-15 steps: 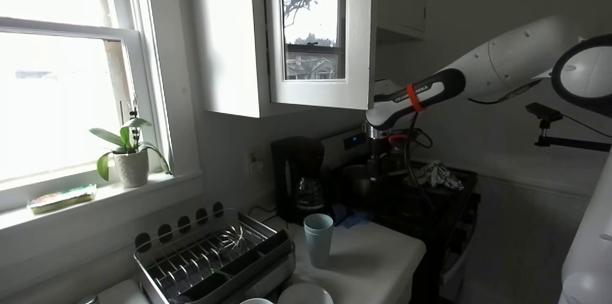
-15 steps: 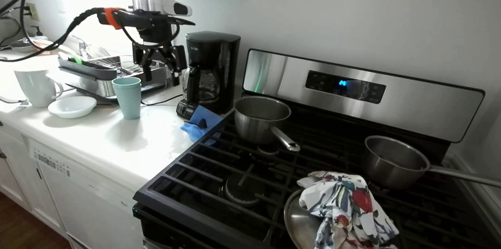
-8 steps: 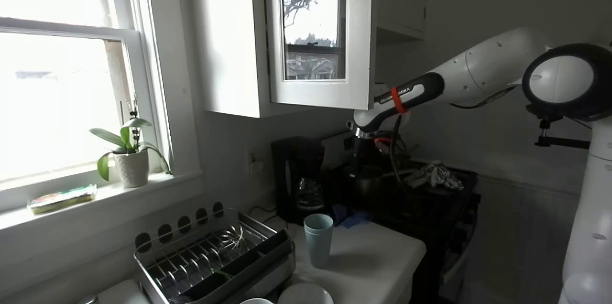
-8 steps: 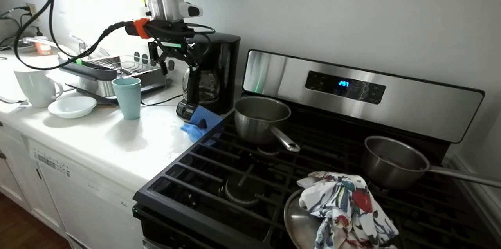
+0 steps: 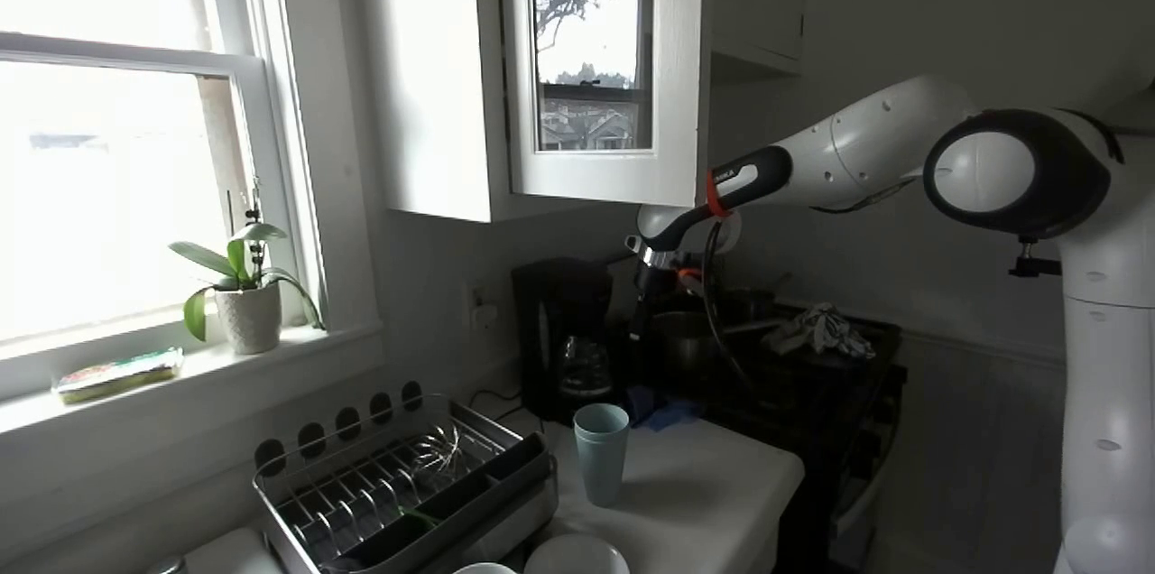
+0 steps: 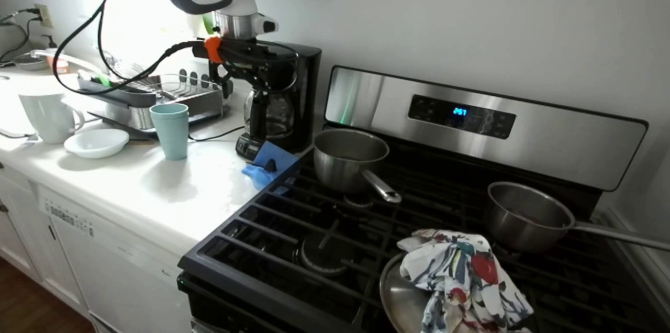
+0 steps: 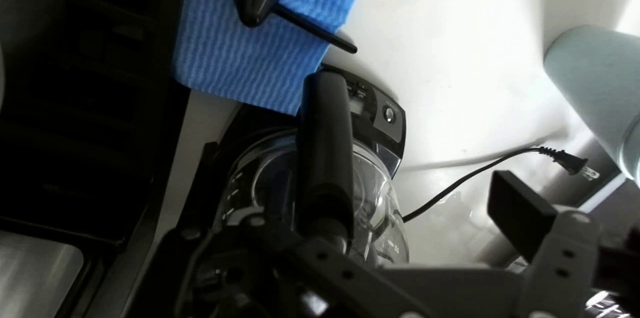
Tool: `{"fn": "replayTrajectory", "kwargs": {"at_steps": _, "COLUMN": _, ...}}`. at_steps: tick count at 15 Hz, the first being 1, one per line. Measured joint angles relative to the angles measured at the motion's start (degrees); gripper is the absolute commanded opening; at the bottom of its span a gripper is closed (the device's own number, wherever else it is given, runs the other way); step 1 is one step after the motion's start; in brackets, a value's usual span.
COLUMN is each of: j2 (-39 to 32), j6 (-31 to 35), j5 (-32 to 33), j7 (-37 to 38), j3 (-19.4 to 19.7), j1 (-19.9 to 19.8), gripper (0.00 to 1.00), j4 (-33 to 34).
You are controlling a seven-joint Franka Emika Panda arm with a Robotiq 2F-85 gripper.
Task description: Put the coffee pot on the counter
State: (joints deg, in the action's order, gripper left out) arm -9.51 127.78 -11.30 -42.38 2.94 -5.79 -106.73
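The coffee pot, a clear glass carafe with a dark handle, sits in the black coffee machine in both exterior views [image 6: 280, 115] [image 5: 585, 366]. In the wrist view the coffee pot [image 7: 375, 198] is below the gripper, its black handle pointing up the picture. My gripper [image 7: 360, 183] is open and empty, its fingers spread wide to either side of the handle without visible contact. In the exterior views the gripper [image 6: 245, 81] [image 5: 638, 326] hangs in front of the machine, above the handle. The white counter [image 6: 209, 197] [image 5: 695, 475] lies in front of the machine.
The coffee machine [image 6: 309, 92] stands beside the stove [image 6: 272, 249]. A blue cloth [image 7: 240, 63] with a black scoop [image 7: 255, 0] lies at its front. A pale blue cup [image 6: 172, 131], white bowl [image 6: 97, 143] and dish rack [image 6: 141, 108] are on the counter. A saucepan [image 6: 340, 170] is near.
The arm has moved closer to the coffee machine and a little lower, bringing the gripper over the pot's handle. The pot, machine and other objects have not moved.
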Motion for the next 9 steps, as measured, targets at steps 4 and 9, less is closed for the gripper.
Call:
{"fn": "replayTrajectory", "kwargs": {"at_steps": 4, "j2": -1.11, "j6": -0.09, "j5": -0.16, "j7": -0.31, "j3": -0.05, "j1": -0.06, "gripper": 1.00, "j4": 1.11}}
{"fn": "replayTrajectory", "kwargs": {"at_steps": 9, "j2": -1.13, "j6": 0.52, "j5": -0.13, "j7": -0.26, "j3": -0.06, "j1": -0.14, "gripper": 1.00, "j4": 1.10}}
